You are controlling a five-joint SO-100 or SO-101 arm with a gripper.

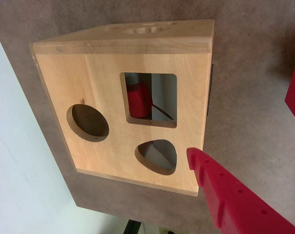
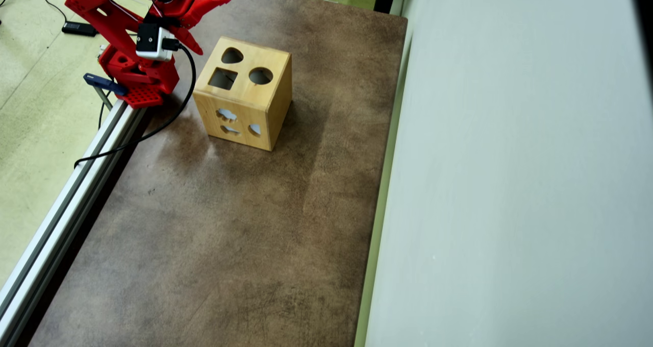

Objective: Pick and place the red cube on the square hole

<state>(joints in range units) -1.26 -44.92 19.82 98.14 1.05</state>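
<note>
A wooden shape-sorter box (image 2: 245, 94) stands as the lone obstacle on a brown table (image 2: 229, 245), near the arm's base, with open surface stretching wide around and below it in the overhead view. The red gripper (image 2: 204, 23), jaws parted and empty, hangs just beside the box's top, clear of its square hole (image 1: 148, 99).

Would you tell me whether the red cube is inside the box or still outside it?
Inside. In the wrist view the red cube shows through the square hole of the box; the open gripper holds nothing.
</note>
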